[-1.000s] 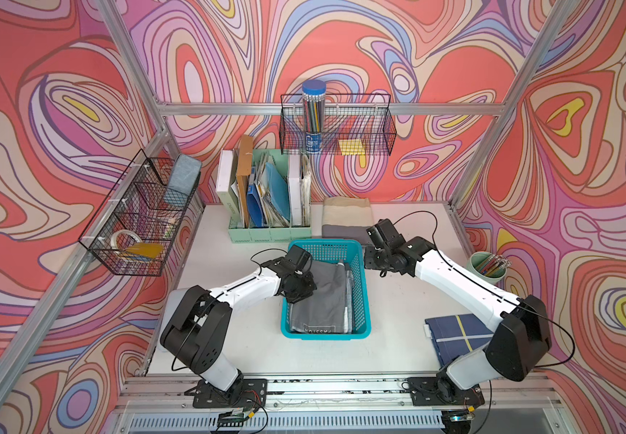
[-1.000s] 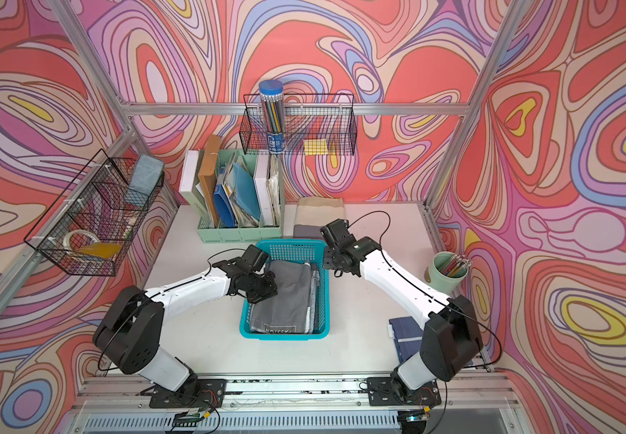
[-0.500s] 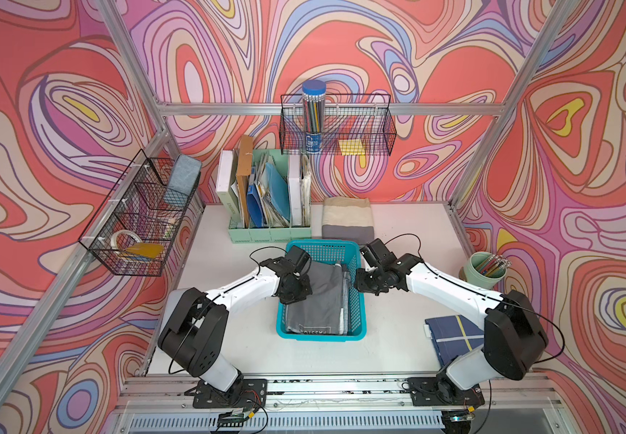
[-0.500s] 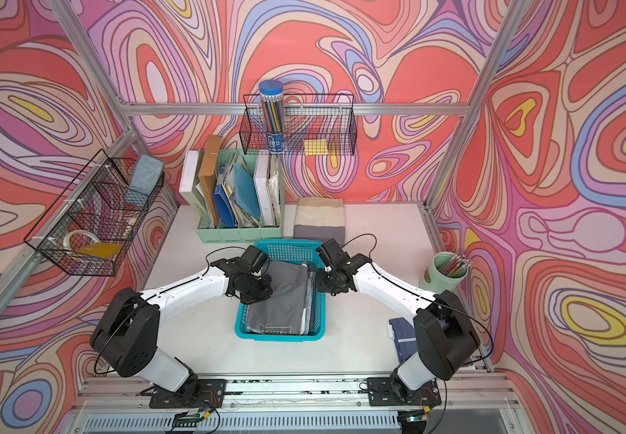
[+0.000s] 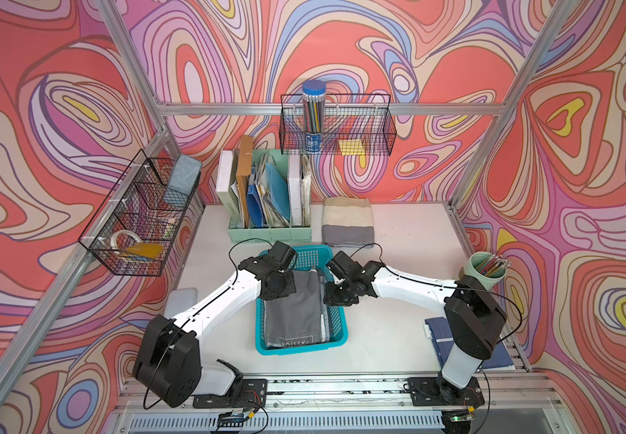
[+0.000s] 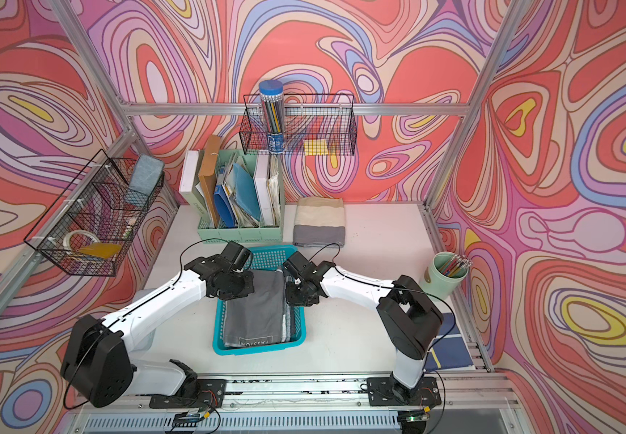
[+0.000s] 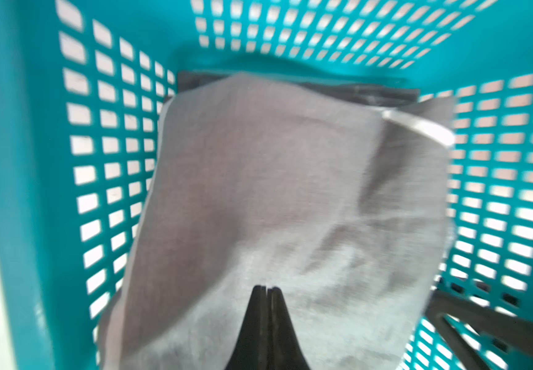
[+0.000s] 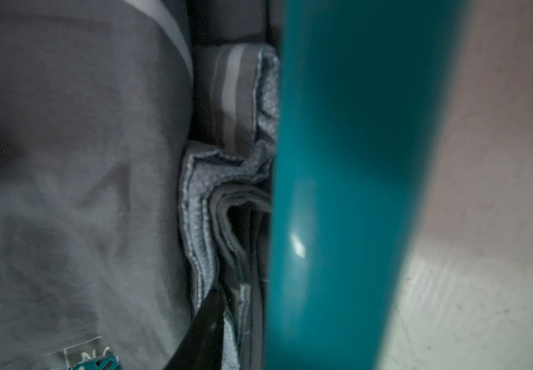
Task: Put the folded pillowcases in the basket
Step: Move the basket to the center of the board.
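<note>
One step left, by my read: the placing looks done, backing out does not. Left to right:

- Left claw [image 7: 266, 290]: tips pressed together with no gap, at the pillowcase [image 5: 294, 312] near the far left corner of the basket [image 5: 309, 255]. No cloth shows between the tips, so it isn't pinching, but I can't say whether it presses down.
- Pillowcase: fully inside the basket walls, on top of a stack, with nothing over the rim in both top views. It is grey and folded to a flat rectangle that runs nearly the basket's length. It has light creases, and a woven label [image 5: 295, 342] at the near end reads mirrored. In the left wrist view a pale band shows along one corner and the cloth looks slightly humped, though blur makes that unsure.
- Other folded cloths [image 8: 201, 198]: bunched edges fill the strip between the pillowcase and the right wall.
- Right claw [image 5: 331, 298]: at the right wall's rim. One finger [image 8: 207, 320] is down inside, between the stack and the wall. The claw is partly open, but the other finger is hidden, so I can't tell whether it grips the wall.
- Basket sits mid table [image 5: 398, 319].

Remaining, as I judge it: both claws clear out, with maybe a flatten first.
</note>
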You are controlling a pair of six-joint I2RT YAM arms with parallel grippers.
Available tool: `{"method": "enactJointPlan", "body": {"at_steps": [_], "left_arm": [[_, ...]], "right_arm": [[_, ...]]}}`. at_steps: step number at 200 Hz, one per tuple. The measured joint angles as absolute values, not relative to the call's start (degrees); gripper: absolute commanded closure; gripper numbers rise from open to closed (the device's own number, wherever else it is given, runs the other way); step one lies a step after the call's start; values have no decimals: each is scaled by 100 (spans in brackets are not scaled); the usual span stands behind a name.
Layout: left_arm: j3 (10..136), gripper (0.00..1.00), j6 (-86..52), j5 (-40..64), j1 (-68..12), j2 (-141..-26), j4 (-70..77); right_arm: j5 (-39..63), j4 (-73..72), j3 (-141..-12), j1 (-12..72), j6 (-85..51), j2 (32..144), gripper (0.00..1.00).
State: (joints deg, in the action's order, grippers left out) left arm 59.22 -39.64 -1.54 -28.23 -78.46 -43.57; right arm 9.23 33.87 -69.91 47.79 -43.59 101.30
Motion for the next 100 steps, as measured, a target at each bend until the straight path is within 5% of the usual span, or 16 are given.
{"method": "enactJointPlan", "body": {"at_steps": [59, 71, 85, 100], "left_arm": [[6512, 76, -3575, -211, -2808, -7507, -4451], [6563, 75, -3533, -211, -2808, -7474, -4456], [6637, 75, -3507, -176, -2808, -7465, -4453], [6692, 76, -3487, -104, -2808, -7465, -4449]], "right_arm": [[-292, 3981, -7118, 4751, -4576, 9310, 49], [-543, 4075, -7131, 4635, -4569, 8945, 60], [-683, 4119, -7131, 4270, -4515, 8597, 100], [-753, 4095, -7137, 3632, -4335, 8458, 100]]}}
